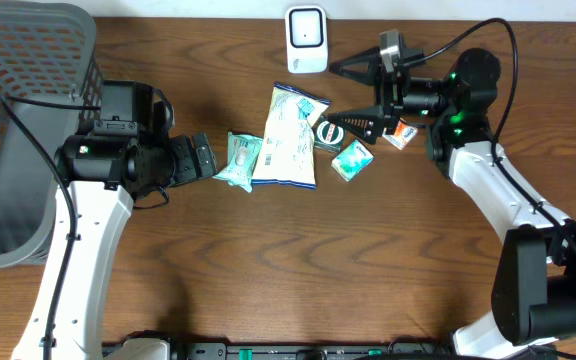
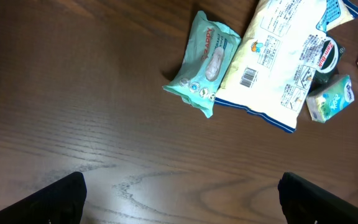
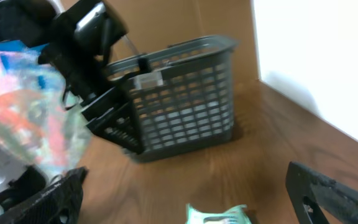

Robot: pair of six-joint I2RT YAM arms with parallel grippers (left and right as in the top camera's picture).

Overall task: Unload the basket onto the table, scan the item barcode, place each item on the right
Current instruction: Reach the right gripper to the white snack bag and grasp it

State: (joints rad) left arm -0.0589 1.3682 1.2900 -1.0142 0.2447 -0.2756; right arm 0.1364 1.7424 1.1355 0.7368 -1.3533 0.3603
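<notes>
Dark wood-grain surface (image 1: pixel 268 270) carries a small heap of goods near its middle, toward the far edge. Largest among them is the white snack bag (image 1: pixel 290 138), lying flat with its printed back up. The left wrist view shows a barcode (image 2: pixel 248 76) on that face. A teal wipes pack (image 1: pixel 239 159) lies against its left edge. At its right edge sit a dark green pack with a round logo (image 1: pixel 329 133) and a small green box (image 1: pixel 351 160), with an orange-and-white packet (image 1: pixel 400 137) further right. The white scanner (image 1: pixel 307 40) stands at the far edge, just beyond the bag's far end.

The left tool (image 1: pixel 200 158) is held well above the table and points mostly down, just left of the wipes pack, close to it but apart. Its jaws are spread wide and hold nothing, and its fingers (image 2: pixel 55 199) frame plain wood in the wrist view. The right arm reaches in from the right, bent at the elbow. The right tool (image 1: pixel 334 95) is turned on its side, jaws fully spread and empty, one finger over the dark green pack and the other nearer the scanner.

A grey basket (image 1: pixel 28 120) fills the far left corner. Broad wood runs along the near side of the heap, between the two arms.
</notes>
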